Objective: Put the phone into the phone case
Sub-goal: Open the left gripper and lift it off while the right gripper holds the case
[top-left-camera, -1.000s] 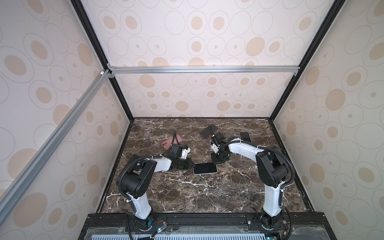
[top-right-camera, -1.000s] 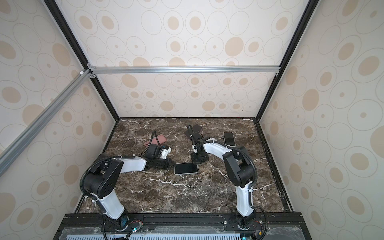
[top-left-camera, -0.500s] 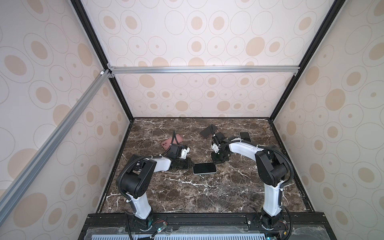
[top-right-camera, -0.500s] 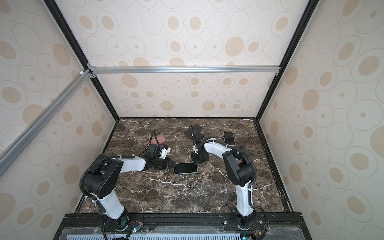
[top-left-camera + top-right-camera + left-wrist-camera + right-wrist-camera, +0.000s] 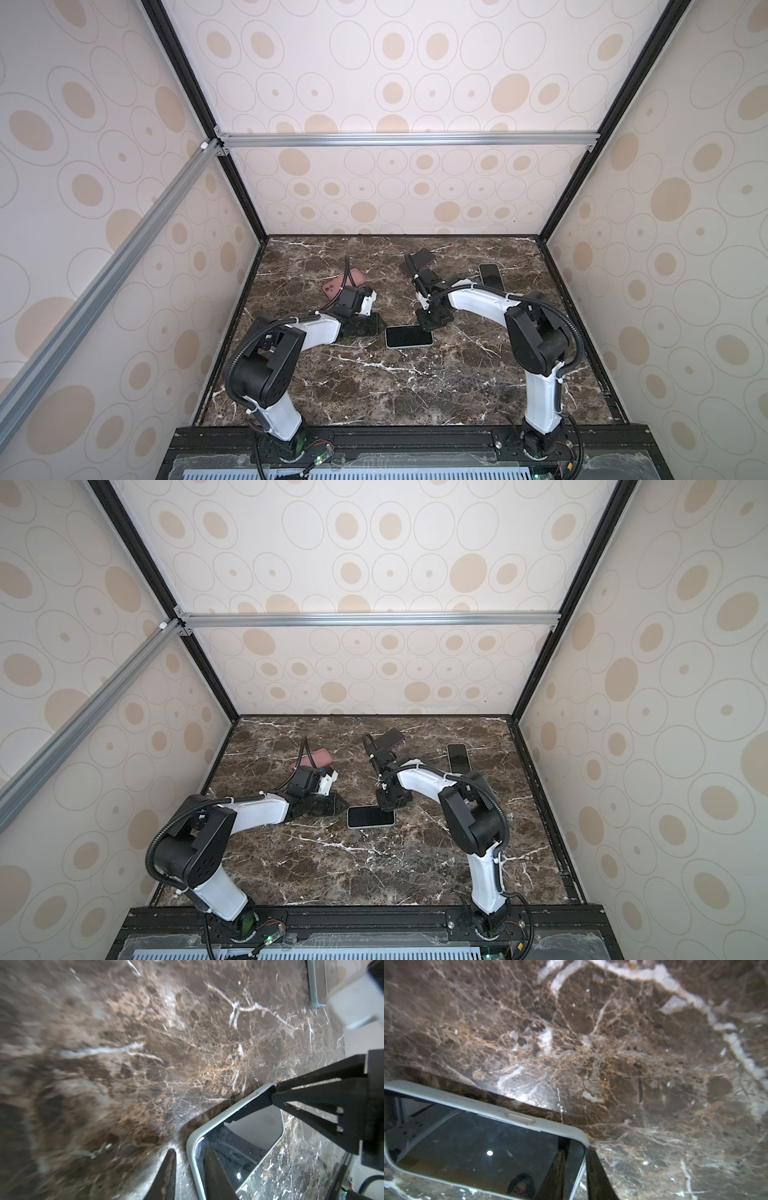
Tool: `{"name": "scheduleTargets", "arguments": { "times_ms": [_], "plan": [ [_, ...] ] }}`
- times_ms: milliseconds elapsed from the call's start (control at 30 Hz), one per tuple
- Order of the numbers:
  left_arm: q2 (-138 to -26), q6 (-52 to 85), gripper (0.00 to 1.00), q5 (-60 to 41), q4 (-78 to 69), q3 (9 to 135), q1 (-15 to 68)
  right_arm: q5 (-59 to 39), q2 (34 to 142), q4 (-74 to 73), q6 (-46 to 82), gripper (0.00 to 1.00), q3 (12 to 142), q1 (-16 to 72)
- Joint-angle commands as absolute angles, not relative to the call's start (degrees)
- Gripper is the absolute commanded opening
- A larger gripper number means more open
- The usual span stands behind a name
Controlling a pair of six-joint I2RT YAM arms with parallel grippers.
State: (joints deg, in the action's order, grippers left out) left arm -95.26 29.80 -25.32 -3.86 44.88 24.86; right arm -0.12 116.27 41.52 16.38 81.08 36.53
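Note:
The phone (image 5: 408,336) (image 5: 371,816) lies flat mid-table, dark screen up, inside the pale grey-green phone case (image 5: 192,1159) (image 5: 517,1116), whose rim frames it. My left gripper (image 5: 376,326) (image 5: 338,806) (image 5: 190,1149) straddles the case's left short edge. One of its fingers (image 5: 169,1172) is on the table and the other is over the screen, with a gap beside the rim. At the far right corner, my right gripper (image 5: 428,326) (image 5: 388,806) (image 5: 576,1150) straddles the rim in the same way. Both are narrowly open.
A pink phone case (image 5: 343,284) (image 5: 311,760) lies behind the left arm. A dark phone (image 5: 491,276) (image 5: 458,757) lies at the back right. A black tilted item (image 5: 417,261) (image 5: 386,739) sits behind the right wrist. Walls enclose the marble table (image 5: 415,386).
Both grippers' jaws have eased apart a little around the case rim. The phone has edged slightly left, and the arms have hardly moved.

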Motion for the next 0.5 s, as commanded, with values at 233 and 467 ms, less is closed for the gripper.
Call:
{"name": "scheduleTargets", "arguments": {
  "times_ms": [233,467],
  "plan": [
    [-89.03,28.69,0.28,-19.05,-1.02,42.39,23.77,6.14,126.85,44.73,14.03,0.25,78.75,39.38],
    [-83.23,28.41,0.37,-16.97,0.67,40.23,21.94,3.33,124.62,44.14,9.93,0.47,78.23,39.35]
  ]
}}
